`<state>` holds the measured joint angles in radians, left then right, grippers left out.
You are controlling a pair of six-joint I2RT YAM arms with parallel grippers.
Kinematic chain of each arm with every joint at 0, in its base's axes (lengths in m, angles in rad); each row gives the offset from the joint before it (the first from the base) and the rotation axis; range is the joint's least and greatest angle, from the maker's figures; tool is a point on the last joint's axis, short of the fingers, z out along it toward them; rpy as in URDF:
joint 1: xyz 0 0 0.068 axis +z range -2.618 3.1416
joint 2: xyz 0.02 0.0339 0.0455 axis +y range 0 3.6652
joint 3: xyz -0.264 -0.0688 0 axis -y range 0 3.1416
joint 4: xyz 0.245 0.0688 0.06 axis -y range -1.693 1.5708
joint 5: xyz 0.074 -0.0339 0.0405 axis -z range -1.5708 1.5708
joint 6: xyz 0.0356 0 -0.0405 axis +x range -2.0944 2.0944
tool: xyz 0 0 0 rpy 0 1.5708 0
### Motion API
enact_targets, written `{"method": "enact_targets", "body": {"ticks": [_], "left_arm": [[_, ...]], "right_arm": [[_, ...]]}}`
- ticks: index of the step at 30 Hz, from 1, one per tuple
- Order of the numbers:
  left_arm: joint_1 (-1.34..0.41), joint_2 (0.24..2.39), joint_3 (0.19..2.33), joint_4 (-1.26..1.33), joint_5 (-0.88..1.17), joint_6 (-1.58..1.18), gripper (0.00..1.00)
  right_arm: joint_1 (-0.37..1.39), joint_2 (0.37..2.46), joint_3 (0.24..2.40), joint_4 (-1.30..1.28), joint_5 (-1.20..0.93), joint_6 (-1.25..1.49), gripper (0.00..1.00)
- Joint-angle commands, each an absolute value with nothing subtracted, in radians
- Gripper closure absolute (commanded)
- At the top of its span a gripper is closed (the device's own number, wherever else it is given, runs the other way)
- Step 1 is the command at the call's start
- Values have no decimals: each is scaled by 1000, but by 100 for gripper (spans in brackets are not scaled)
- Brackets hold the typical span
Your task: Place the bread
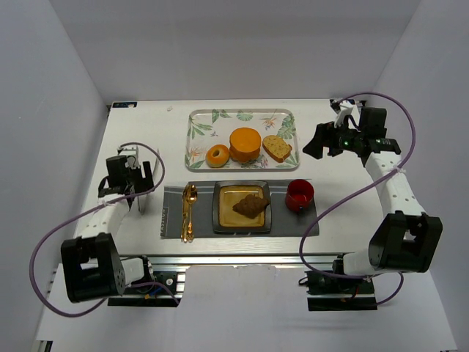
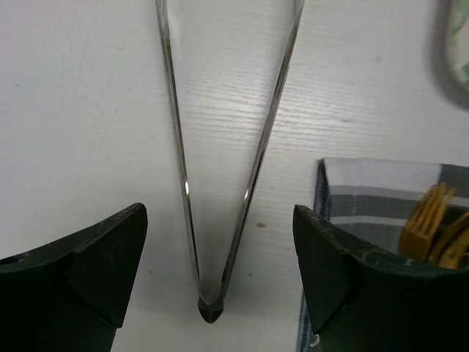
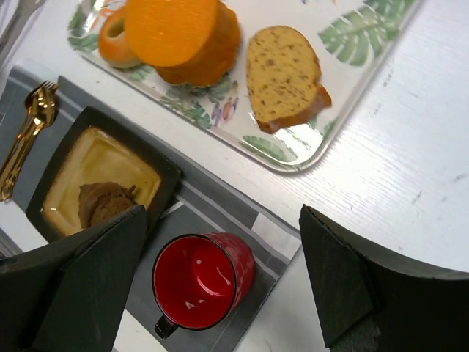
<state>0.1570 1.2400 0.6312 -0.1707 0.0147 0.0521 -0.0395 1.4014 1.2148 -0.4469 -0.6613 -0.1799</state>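
Observation:
The bread [image 1: 251, 206], a dark brown lumpy pastry, lies on the square dark plate [image 1: 223, 213] in the middle of the placemat; in the right wrist view the bread [image 3: 102, 202] sits at the plate's [image 3: 95, 158] lower corner. My left gripper [image 1: 132, 183] hovers low over the table left of the placemat, open. Metal tongs [image 2: 220, 183] lie on the table between its fingers [image 2: 110, 257], touching neither. My right gripper [image 1: 316, 143] hangs open and empty to the right of the tray, above the red mug [image 3: 201, 282].
A leaf-patterned tray [image 1: 198, 121] at the back holds a glazed donut [image 1: 218, 155], an orange block [image 1: 245, 144] and a bread slice [image 1: 277, 148]. Gold cutlery [image 1: 189, 209] lies on the grey placemat [image 1: 172, 220], left of the plate. The red mug [image 1: 300, 195] stands right of it.

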Motion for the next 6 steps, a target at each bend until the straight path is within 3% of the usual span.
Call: {"method": "enact_targets", "body": {"ticks": [1, 6], "left_arm": [[156, 1122, 701, -225, 67, -21, 10], [156, 976, 782, -267, 156, -135, 12]], "right_arm": [[-44, 1401, 1275, -425, -566, -121, 11], [-35, 1440, 1330, -408, -664, -106, 10]]}}
